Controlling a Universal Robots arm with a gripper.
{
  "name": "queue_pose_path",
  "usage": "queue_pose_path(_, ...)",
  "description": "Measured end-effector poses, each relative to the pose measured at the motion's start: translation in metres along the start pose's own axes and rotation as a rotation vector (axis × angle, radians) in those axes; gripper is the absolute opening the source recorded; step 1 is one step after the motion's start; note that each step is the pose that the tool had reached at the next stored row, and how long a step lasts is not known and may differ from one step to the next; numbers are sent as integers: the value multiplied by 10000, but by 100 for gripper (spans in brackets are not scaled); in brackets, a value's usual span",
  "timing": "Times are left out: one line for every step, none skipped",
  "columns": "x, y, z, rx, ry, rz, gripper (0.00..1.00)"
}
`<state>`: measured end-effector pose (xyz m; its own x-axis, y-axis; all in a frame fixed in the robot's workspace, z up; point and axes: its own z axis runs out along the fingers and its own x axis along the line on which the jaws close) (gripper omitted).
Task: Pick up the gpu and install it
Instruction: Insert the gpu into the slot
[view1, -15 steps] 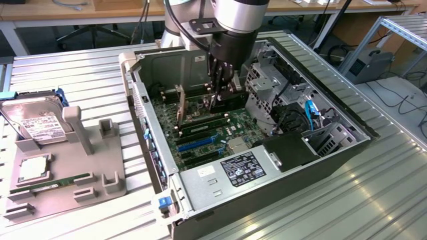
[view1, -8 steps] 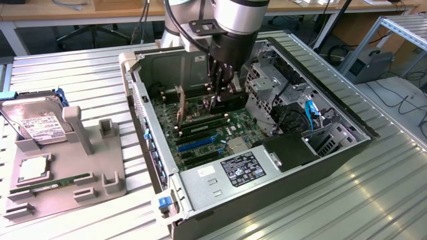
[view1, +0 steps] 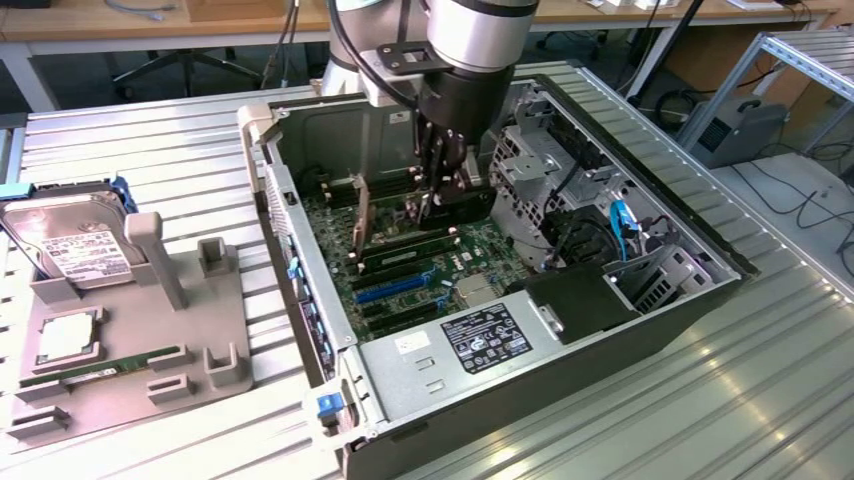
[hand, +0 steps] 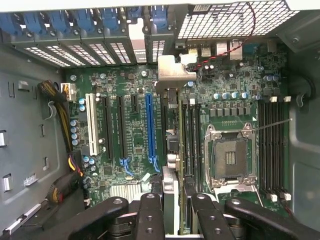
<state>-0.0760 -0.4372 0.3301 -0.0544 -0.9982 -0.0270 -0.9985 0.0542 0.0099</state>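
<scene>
Gripper (hand: 175, 207): lowered inside the case (view1: 694, 300), jaws closed on the gpu.
Gpu (hand: 170, 187): held upright on edge between the fingers (hand: 150, 215), over the motherboard (hand: 130, 90).
Gpu bracket (hand: 172, 75): silvery, at the far end of the card, next to the rear slot covers (hand: 100, 52).
Gpu position: in line with a black slot just beside the blue slot (hand: 149, 125), between that slot and the nearest memory slots (hand: 192, 140).
Gpu seating: contact between card edge and slot cannot be told.
CPU socket (hand: 230, 157): open, beyond the memory slots from the card.
Power supply (view1: 467, 350): at the near end of the case in the exterior view.
Tray (view1: 200, 370): grey, on the table (view1: 747, 400) at the exterior view's left, apart from the case.
Tray contents: hard drive (view1: 74, 250), CPU (view1: 67, 338), memory stick (view1: 114, 365).
</scene>
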Motion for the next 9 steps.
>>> queue_pose_path(1,1,2,0,0,0,27)
queue_pose_path(3,2,6,0,0,1,27)
queue_pose_path(4,3,8,0,0,1,27)
queue_pose_path(5,4,11,0,-1,1,27)
queue_pose_path(6,5,13,0,0,1,27)
queue_pose_path(6,5,15,0,0,0,27)
queue_pose_path(7,6,18,0,0,0,27)
queue_pose_path(8,6,20,0,0,0,27)
queue_pose_path(8,7,22,0,0,0,27)
